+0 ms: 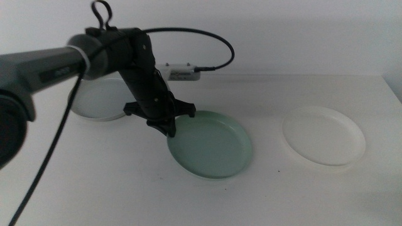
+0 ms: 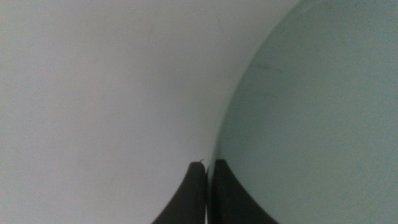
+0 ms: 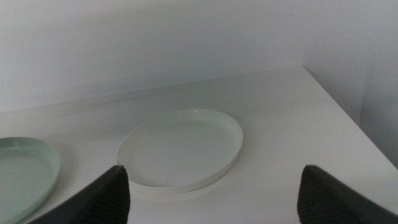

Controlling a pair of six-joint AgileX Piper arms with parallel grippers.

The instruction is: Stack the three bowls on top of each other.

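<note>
Gripping the rim of the green bowl [image 1: 211, 144], the left end effector [image 1: 164, 123] has its jaws pinched nearly together on the edge at the bowl's ten o'clock; the left wrist view shows the two dark jaws closed on the thin rim [image 2: 214, 163], with green inside on one side and bare worktop [image 1: 125, 188] on the other. The green bowl sits centre, nearest the camera, seemingly tipped a little at the gripped side. White bowl [image 1: 324, 135] lies well apart at three o'clock, flat, untouched. Grey bowl [image 1: 97, 100] sits farther back at ten o'clock, partly behind the arm. Right end effector [image 3: 211, 193] waits off to the right, jaws spread wide, holding nothing, facing the white bowl [image 3: 183, 148].

Step judged: first pick, nothing stacked yet. Next move calls for lifting the green bowl clear without the thin rim slipping, then carrying it over one neighbour and setting it down centred.
</note>
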